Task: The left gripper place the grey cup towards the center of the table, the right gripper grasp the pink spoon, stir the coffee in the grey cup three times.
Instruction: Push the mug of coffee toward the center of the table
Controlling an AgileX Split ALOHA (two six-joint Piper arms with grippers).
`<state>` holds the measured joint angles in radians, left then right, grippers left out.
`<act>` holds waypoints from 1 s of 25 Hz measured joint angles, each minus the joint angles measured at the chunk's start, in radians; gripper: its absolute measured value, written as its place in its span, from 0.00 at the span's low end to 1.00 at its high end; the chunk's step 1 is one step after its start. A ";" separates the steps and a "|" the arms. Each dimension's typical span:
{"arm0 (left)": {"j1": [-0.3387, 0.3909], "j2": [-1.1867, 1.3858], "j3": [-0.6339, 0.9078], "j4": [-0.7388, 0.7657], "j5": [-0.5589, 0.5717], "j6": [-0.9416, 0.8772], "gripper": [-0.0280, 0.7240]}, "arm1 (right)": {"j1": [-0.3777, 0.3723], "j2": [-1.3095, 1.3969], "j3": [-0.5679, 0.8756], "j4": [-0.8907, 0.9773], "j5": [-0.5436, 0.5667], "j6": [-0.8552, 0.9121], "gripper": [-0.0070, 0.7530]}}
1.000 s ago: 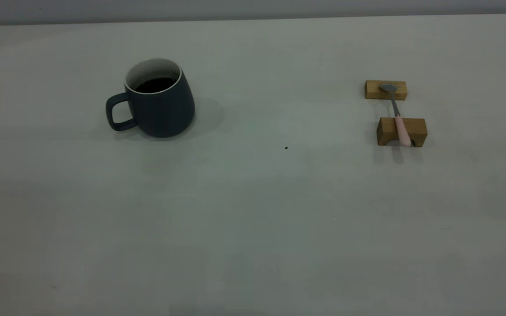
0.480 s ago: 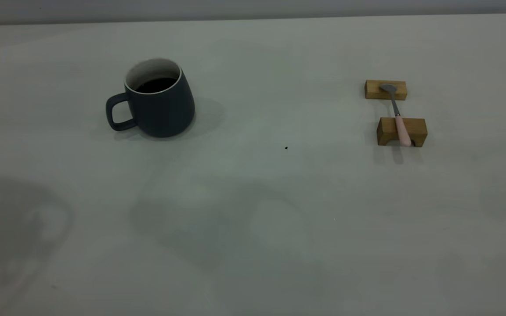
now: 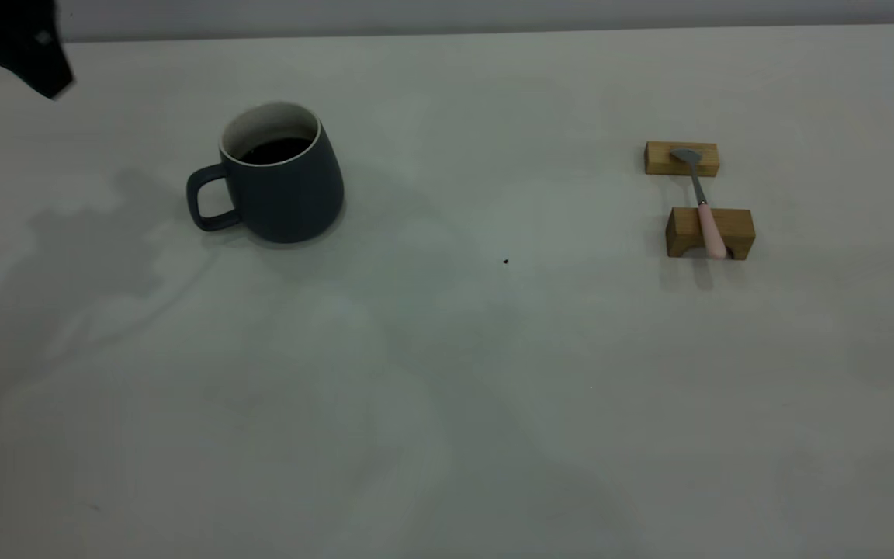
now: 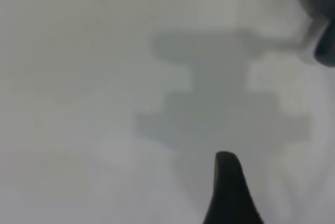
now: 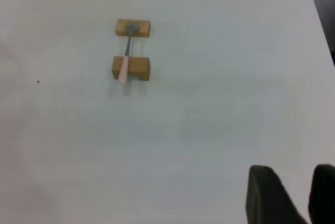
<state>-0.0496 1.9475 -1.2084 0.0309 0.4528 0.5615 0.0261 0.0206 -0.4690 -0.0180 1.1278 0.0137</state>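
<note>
One cup (image 3: 282, 182), one spoon (image 3: 703, 210) across two blocks (image 3: 709, 231). Right pincer (image 5: 293, 195), well apart from the spoon, slightly spread, empty; left pincer's (image 3: 16, 43) spread unclear.

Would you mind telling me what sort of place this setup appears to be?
Most likely a robot test bench rather than a kitchen. A bare pale table holds only a grey cup of coffee and a pink spoon propped on two wooden blocks, staged for the left gripper entering at the edge.

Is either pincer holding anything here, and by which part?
Nothing is held. The grey cup stands alone on the table; the pink spoon rests on wooden blocks.
</note>
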 joint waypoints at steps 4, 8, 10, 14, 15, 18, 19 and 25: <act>0.000 0.147 -0.144 0.000 0.039 0.132 0.79 | 0.000 0.000 0.000 0.000 0.000 0.000 0.32; -0.002 0.258 -0.258 -0.006 0.077 0.409 0.79 | 0.000 0.000 0.000 0.000 0.000 0.000 0.32; -0.008 0.307 -0.299 -0.047 0.087 0.580 0.79 | 0.000 0.000 0.000 0.000 0.000 0.000 0.32; -0.021 0.390 -0.362 -0.182 0.102 0.898 0.79 | 0.000 0.000 0.000 0.000 0.000 0.000 0.32; -0.021 0.404 -0.375 -0.224 0.107 0.954 0.79 | 0.000 0.000 0.000 0.000 0.000 0.000 0.32; -0.021 0.448 -0.409 -0.333 0.128 1.106 0.79 | 0.000 0.000 0.000 0.000 0.000 0.000 0.32; -0.021 0.457 -0.417 -0.356 0.137 1.145 0.79 | 0.000 0.000 0.000 0.000 0.000 0.000 0.32; -0.034 0.494 -0.439 -0.407 0.157 1.228 0.79 | 0.000 0.000 0.000 0.000 0.000 0.000 0.32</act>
<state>-0.0839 2.4416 -1.6475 -0.3763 0.6096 1.7899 0.0261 0.0206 -0.4690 -0.0180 1.1278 0.0137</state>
